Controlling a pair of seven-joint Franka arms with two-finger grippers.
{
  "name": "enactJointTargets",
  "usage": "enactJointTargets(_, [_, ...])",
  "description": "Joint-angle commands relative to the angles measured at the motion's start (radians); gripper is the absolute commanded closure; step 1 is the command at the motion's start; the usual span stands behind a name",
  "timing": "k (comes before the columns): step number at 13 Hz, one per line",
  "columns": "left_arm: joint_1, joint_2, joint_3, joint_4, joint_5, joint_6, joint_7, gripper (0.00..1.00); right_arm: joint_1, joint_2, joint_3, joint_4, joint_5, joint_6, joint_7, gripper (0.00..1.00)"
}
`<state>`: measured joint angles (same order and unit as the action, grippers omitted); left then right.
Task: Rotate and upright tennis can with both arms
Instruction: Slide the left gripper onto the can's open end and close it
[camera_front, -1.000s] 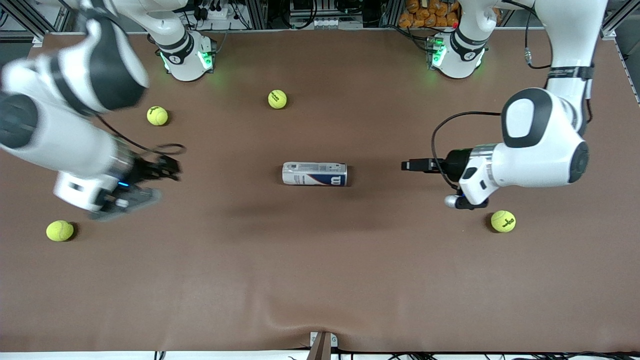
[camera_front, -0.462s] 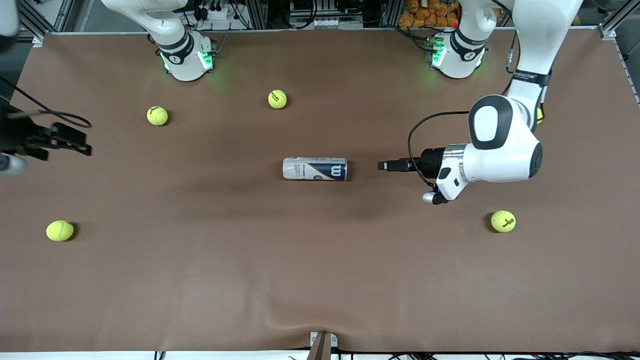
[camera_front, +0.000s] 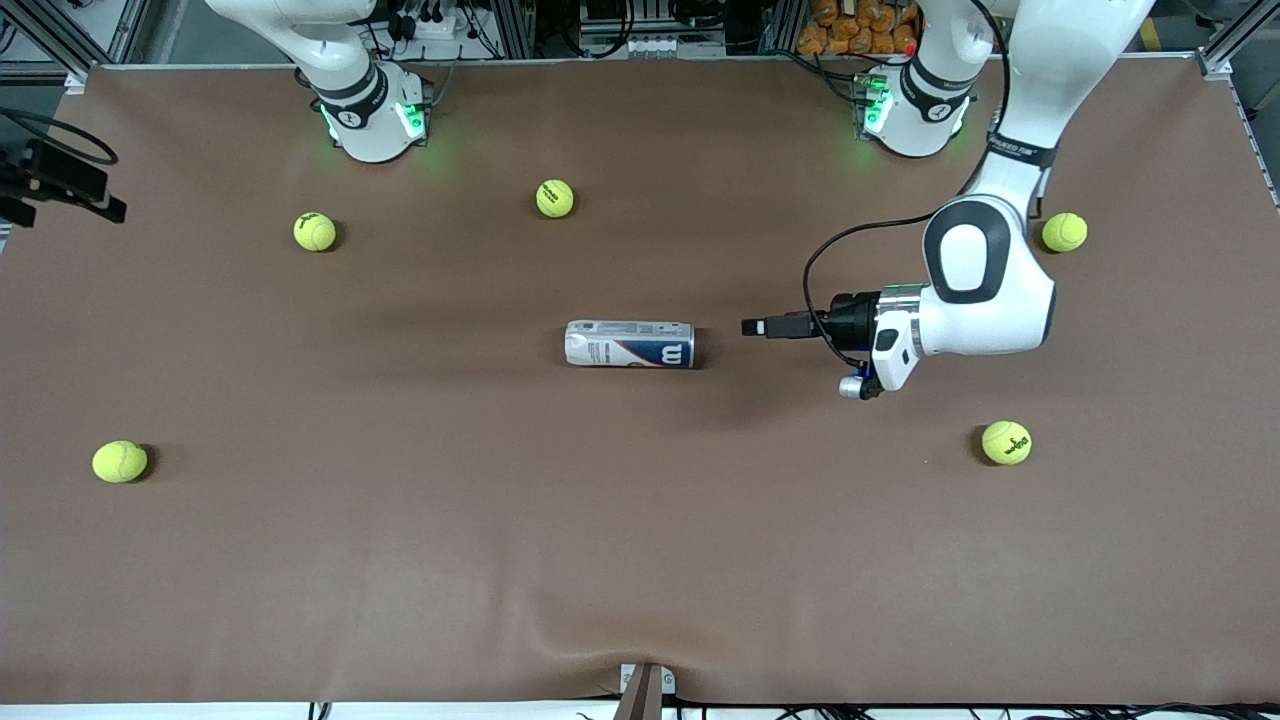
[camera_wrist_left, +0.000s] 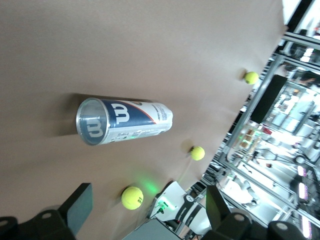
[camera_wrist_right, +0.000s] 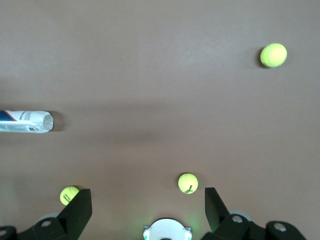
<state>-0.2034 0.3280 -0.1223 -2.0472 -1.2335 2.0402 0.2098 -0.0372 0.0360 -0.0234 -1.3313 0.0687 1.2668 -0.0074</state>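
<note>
The tennis can (camera_front: 630, 344) lies on its side mid-table, with a silver-white and navy label and a white "W". In the left wrist view (camera_wrist_left: 122, 121) its clear round end faces the camera. My left gripper (camera_front: 756, 327) is held tilted well above the table, pointing at the can's "W" end with a short gap between them. Its fingers (camera_wrist_left: 80, 206) are wide open and empty. My right gripper (camera_front: 90, 195) is raised at the right arm's end of the table, far from the can. It is open and empty (camera_wrist_right: 146, 210), and the can shows at that view's edge (camera_wrist_right: 25, 121).
Several yellow-green tennis balls lie loose on the brown table (camera_front: 640, 560): two near the right arm's base (camera_front: 315, 231) (camera_front: 555, 198), one nearer the camera (camera_front: 120, 461), and two at the left arm's end (camera_front: 1006, 442) (camera_front: 1064, 232).
My right arm swung up and away to its end of the table. My left gripper moved closer to the can. A ball by the left arm came into sight.
</note>
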Motion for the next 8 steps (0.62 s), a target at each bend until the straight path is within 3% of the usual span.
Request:
enactJointTargets(1, [-0.004, 0.06, 0.0, -0.007, -0.142, 0.015, 0.176, 0.0, -0.012, -0.034, 0.016, -0.017, -0.001, -0.006, 0.087, 0.0])
enactJointTargets(3, [-0.008, 0.118, -0.002, -0.005, -0.271, 0.014, 0.323, 0.0, 0.049, -0.034, -0.036, -0.014, -0.021, -0.03, 0.165, 0.0])
enactJointTargets(8, [-0.01, 0.203, -0.003, -0.001, -0.389, 0.012, 0.485, 0.0, 0.045, -0.034, -0.041, -0.013, -0.11, -0.056, 0.069, 0.0])
